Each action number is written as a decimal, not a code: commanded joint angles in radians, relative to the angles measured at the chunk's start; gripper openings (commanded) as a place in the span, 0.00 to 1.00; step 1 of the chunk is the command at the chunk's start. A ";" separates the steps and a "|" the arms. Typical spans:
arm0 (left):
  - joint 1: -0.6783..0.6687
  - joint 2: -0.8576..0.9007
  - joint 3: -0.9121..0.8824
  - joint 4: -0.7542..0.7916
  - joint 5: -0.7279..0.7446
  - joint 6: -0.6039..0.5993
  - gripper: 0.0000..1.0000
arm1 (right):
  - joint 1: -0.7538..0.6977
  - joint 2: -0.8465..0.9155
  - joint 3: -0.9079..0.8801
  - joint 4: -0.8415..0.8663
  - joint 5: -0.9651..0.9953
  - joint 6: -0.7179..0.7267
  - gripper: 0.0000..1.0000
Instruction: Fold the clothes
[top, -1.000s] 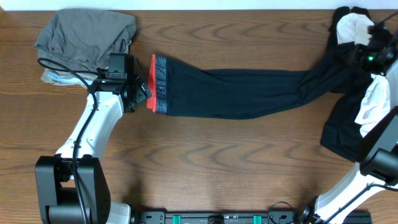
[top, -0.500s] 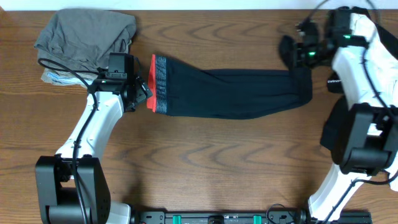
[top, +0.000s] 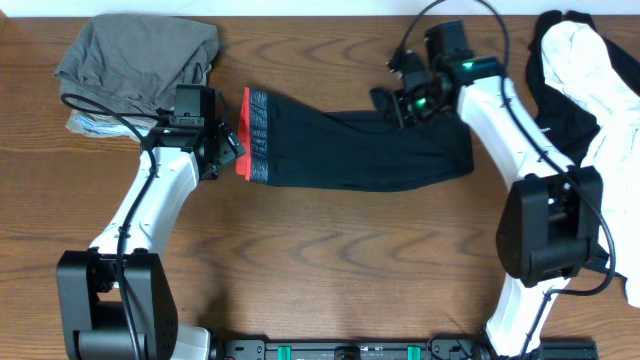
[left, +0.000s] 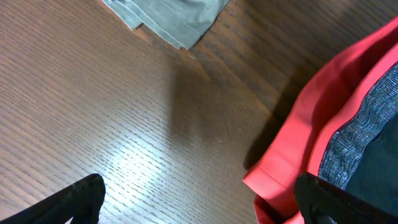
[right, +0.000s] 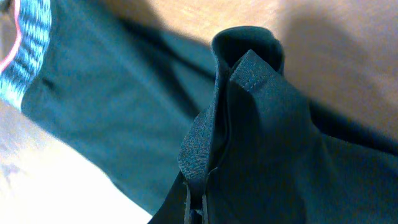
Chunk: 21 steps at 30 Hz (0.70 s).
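— Where do the jaws stand?
— My left gripper (top: 226, 155) hangs spread wide, gripping nothing, just beside the red-orange waistband (top: 243, 135) of the leggings (top: 340, 150); they lie across the middle of the table (top: 330, 260); my right gripper (top: 402, 102) is pressed together on their black leg end, above the rest of the fabric.
— And farther back?
— Grey garments (top: 135, 60) far left; black-and-white tops (top: 590, 90) far right.

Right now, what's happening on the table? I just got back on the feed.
The right gripper is shut on the ankle end of the black leggings, holding it raised above the legs, partway toward the red-orange waistband. The left gripper is open beside that waistband, gripping nothing. A grey pile lies back left; black-and-white tops wait at the right edge.
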 joint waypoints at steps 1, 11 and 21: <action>0.002 -0.009 0.018 -0.002 -0.002 0.006 0.98 | 0.039 -0.008 0.011 -0.029 0.039 0.048 0.01; 0.002 -0.009 0.018 -0.001 -0.002 0.006 0.98 | 0.137 -0.008 -0.002 -0.068 0.167 0.171 0.01; 0.002 -0.009 0.018 0.024 -0.002 0.006 0.98 | 0.262 -0.008 -0.040 -0.066 0.227 0.246 0.87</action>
